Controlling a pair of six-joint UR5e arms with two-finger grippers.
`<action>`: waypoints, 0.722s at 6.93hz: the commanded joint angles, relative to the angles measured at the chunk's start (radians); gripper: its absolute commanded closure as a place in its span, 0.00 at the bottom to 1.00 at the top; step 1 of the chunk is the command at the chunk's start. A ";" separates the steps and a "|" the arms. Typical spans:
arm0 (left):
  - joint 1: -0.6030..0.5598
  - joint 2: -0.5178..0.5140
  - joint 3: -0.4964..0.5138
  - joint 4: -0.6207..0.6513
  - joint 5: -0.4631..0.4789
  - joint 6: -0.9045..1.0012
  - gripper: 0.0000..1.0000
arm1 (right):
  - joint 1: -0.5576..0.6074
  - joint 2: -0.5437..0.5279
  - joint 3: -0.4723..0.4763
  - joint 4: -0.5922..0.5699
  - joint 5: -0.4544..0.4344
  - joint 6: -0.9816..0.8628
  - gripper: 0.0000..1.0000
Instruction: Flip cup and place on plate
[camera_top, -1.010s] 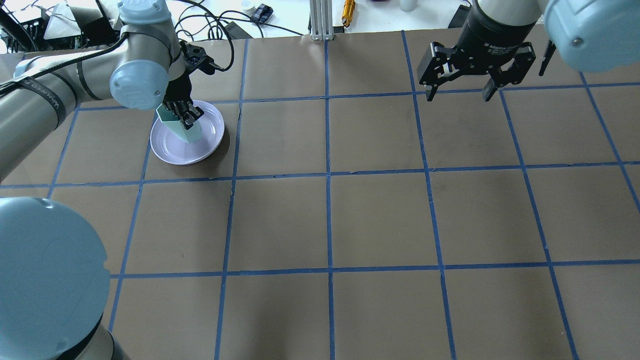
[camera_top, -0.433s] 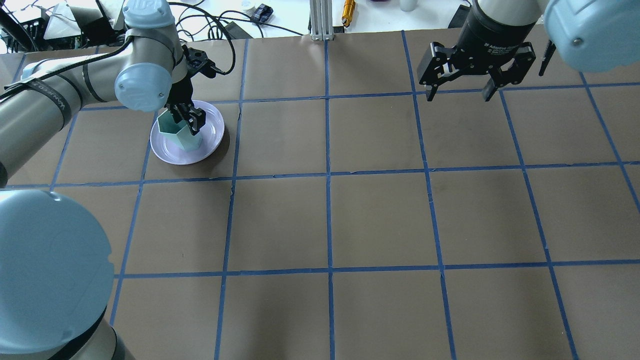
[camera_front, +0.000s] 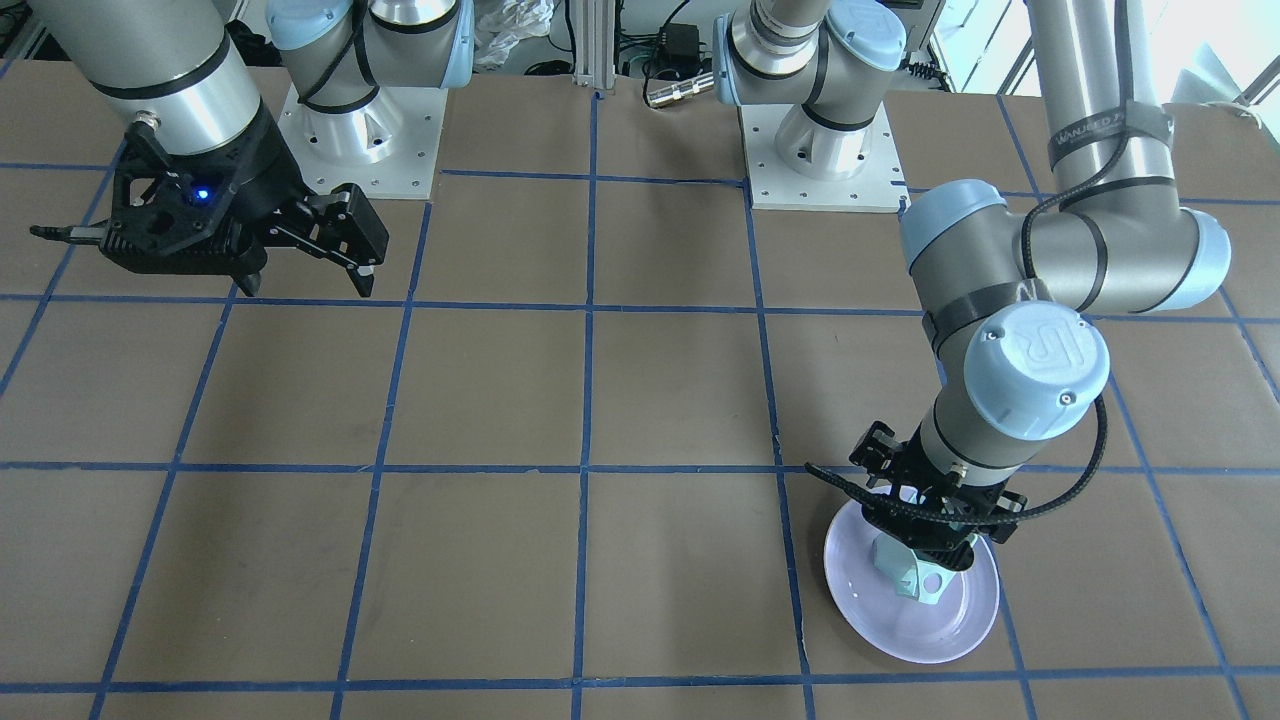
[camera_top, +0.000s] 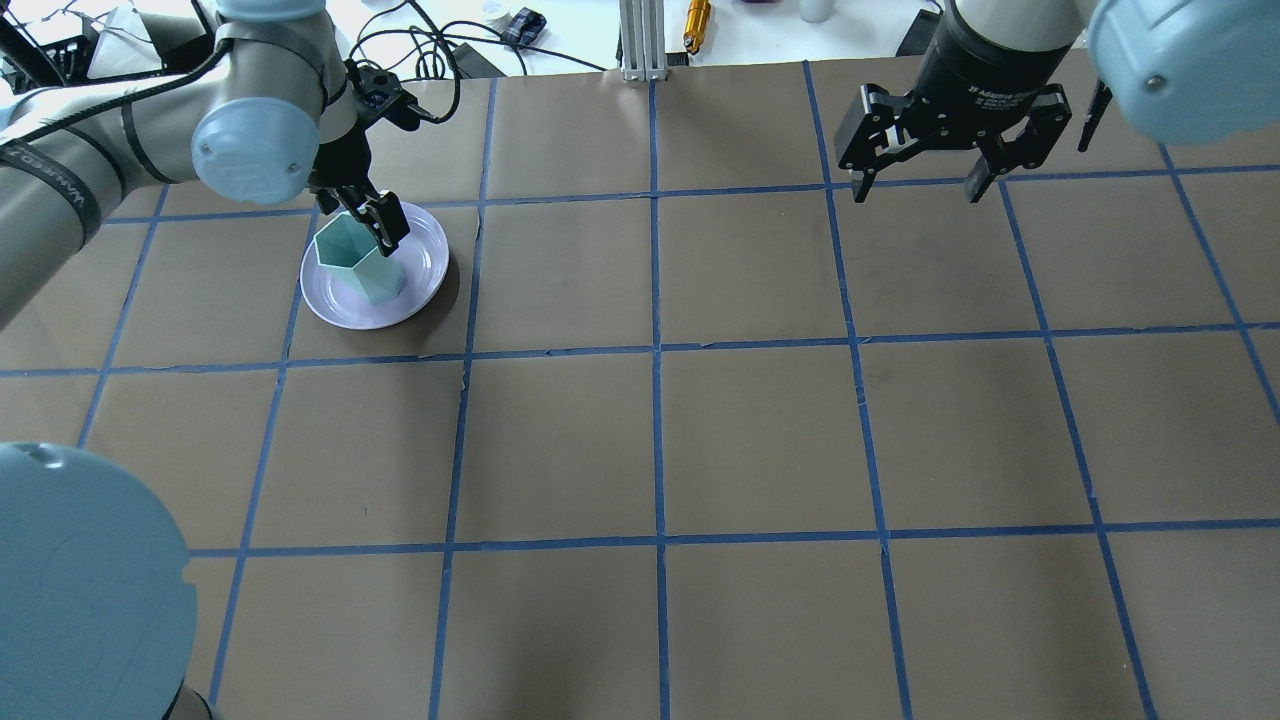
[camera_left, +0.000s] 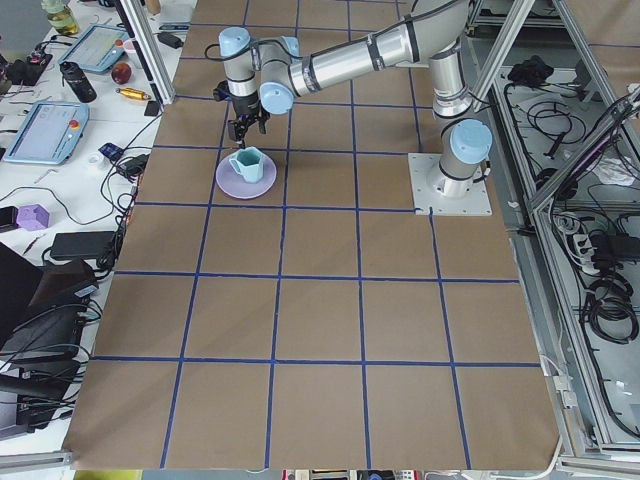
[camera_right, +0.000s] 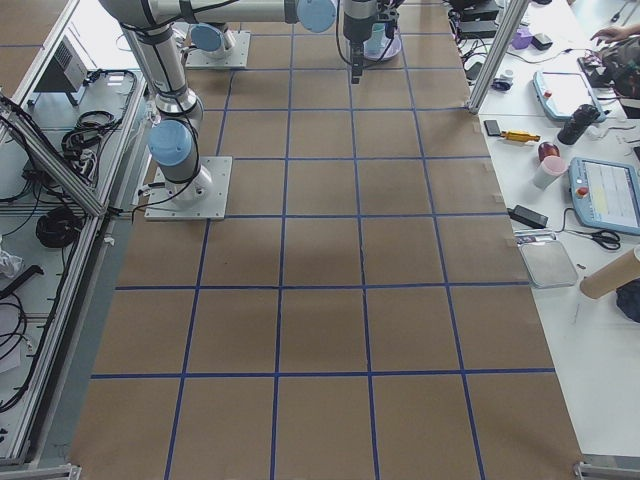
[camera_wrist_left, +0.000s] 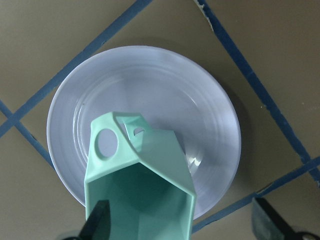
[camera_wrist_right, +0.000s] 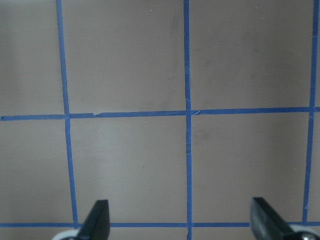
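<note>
Where the front-facing camera looks steeply down, a mint-green plastic cup with flat faceted sides stands on a smooth, round lavender plate. The left gripper hangs directly over it. The right gripper hovers well apart, over bare brown table paper crossed by blue tape lines.

From overhead, the cup's six-sided mouth faces up, and the plate shows a shallow raised rim. The left gripper sits at the cup's lip; the right gripper has its fingers spread around nothing.

From the left side, the cup sits upright on the plate.

On the left wrist camera, the cup's angular handle has a round hole. The fingers are released and spread wide, one at the cup's inside wall, the other beyond the plate's rim.

On the right wrist camera, spread fingers frame only matte paper.
</note>
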 joint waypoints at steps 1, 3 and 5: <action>-0.007 0.155 0.000 -0.135 -0.068 -0.092 0.00 | 0.000 0.000 0.000 0.000 0.000 0.000 0.00; -0.014 0.289 -0.005 -0.266 -0.098 -0.260 0.00 | 0.000 0.000 0.000 0.000 0.000 0.000 0.00; -0.017 0.366 -0.009 -0.319 -0.136 -0.480 0.00 | 0.000 0.000 0.000 0.000 0.000 0.000 0.00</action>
